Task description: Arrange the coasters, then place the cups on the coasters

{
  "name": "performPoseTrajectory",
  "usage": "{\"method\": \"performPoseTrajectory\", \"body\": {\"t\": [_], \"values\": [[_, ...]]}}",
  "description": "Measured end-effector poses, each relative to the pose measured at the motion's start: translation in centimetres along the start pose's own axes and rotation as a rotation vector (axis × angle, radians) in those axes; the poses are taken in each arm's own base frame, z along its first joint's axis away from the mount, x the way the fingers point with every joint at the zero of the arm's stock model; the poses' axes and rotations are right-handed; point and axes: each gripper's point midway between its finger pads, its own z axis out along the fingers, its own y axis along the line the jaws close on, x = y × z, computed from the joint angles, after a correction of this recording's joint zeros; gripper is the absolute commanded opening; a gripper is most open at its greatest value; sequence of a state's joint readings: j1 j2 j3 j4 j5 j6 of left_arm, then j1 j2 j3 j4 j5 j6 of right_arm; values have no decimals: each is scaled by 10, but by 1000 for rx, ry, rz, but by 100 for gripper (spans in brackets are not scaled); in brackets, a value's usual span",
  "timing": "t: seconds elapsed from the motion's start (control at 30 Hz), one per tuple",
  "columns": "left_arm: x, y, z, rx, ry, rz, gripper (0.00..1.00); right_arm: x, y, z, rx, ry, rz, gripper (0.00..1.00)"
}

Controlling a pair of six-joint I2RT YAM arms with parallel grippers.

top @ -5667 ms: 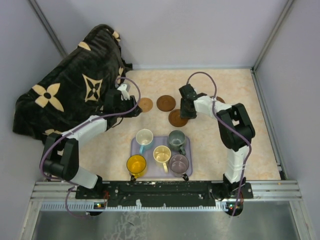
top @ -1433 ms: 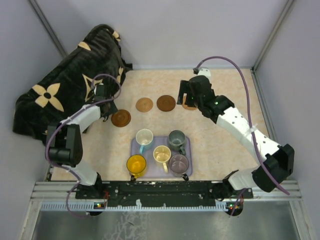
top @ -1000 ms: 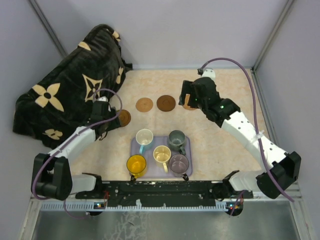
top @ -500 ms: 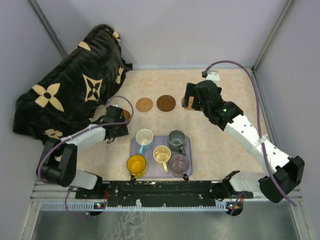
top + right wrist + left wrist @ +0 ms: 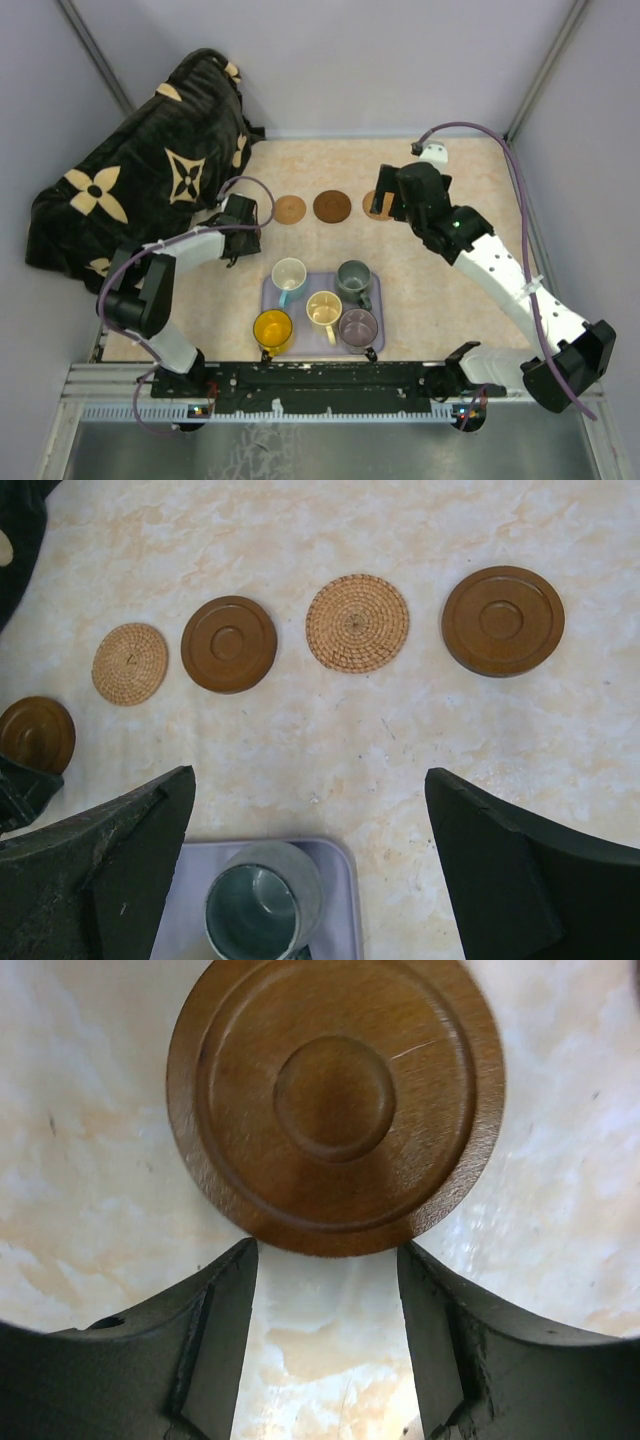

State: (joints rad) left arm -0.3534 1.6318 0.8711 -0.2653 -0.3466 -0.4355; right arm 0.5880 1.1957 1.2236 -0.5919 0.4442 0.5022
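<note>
Left tool: jaws are standing apart, gripping nothing, with only desk showing between them. The dark coaster is lying flat just beyond the fingertips, its near rim at the mouth of the gap; I cannot tell whether they touch.

Right tool: jaws are spreading wide, holding nothing, hovering over the desk beyond and to the right of the grey-green cup on the lavender tray.

Beyond it the other coasters are lying apart in a loose row: smaller woven coaster, middle dark coaster, larger woven coaster, right-end dark coaster. A bare strip of desk is running between row and tray.

White cup, cream cup, yellow cup and mauve cup are sitting on the tray. A black cloth with tan flower motifs is crowding the far-left corner near the left tool.
</note>
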Motion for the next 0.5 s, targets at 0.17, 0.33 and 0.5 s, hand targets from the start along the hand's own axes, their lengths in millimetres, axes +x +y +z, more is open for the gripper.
{"method": "performPoseTrajectory", "body": {"t": [0.17,0.33,0.5], "values": [[-18,-9,11,1,-27,23,66,-1,-2,1,7,-3,1,99],[-34,-17,21,15,-49,47,66,-1,-2,1,10,-4,1,99],[-36,-19,21,35,-51,64,67,-1,-3,1,13,-6,1,99]]}}
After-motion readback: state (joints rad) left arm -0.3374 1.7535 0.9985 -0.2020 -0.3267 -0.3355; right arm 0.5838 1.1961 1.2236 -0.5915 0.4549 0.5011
